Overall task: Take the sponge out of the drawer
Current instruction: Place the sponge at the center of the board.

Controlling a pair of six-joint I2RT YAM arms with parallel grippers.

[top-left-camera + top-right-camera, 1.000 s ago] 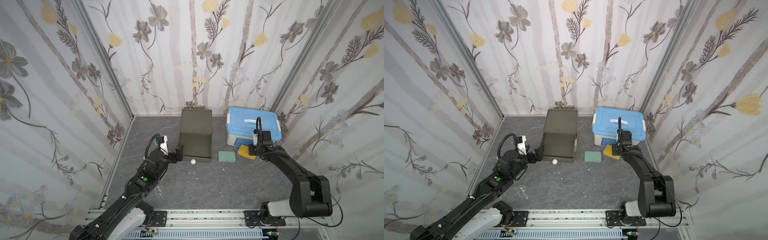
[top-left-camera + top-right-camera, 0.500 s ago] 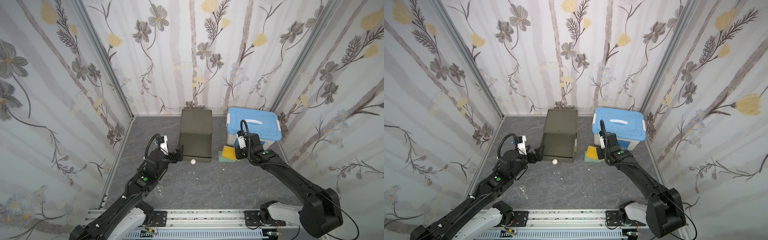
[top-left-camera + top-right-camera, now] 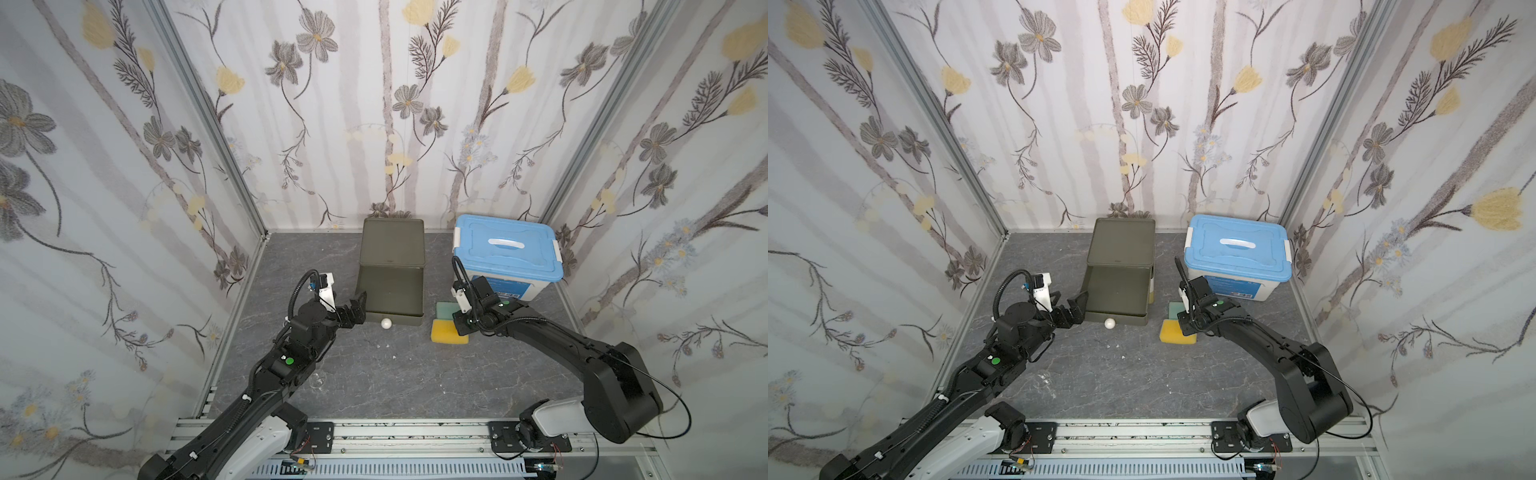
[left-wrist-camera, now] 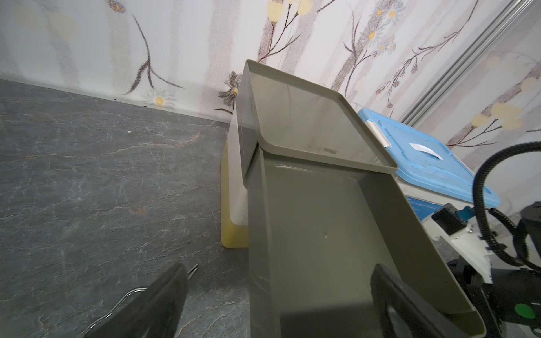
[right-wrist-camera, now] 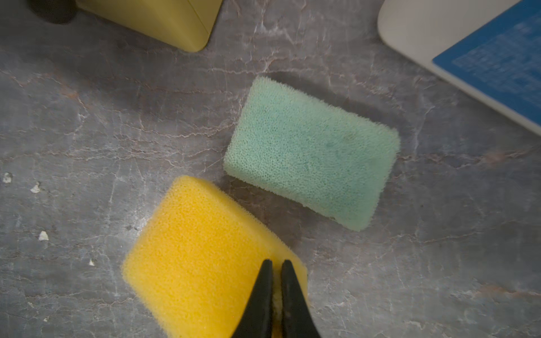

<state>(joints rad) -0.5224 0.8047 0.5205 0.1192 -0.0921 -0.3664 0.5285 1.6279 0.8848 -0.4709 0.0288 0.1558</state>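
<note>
My right gripper [image 5: 275, 263] is shut on one edge of the yellow sponge [image 5: 199, 254], which its fingers pinch thin. In both top views the sponge [image 3: 444, 331] [image 3: 1172, 332] is low over the grey floor, right of the olive drawer [image 3: 399, 320] [image 3: 1121, 318] and outside it. The drawer stands pulled out with a bare bottom and a white knob [image 3: 386, 323] on its front. My left gripper [image 3: 359, 303] [image 4: 278, 269] is open at the drawer's front left corner, one finger outside its side wall [image 4: 257, 234] and one over the inside.
A green sponge [image 5: 310, 152] [image 3: 444, 308] lies flat on the floor just behind the yellow one. A white box with a blue lid [image 3: 507, 249] stands at the back right, close to my right arm. Flowered walls close in three sides.
My right gripper has carried the yellow sponge from beside the blue-lidded box leftward over the green sponge, then toward the front. The left arm has not moved.
</note>
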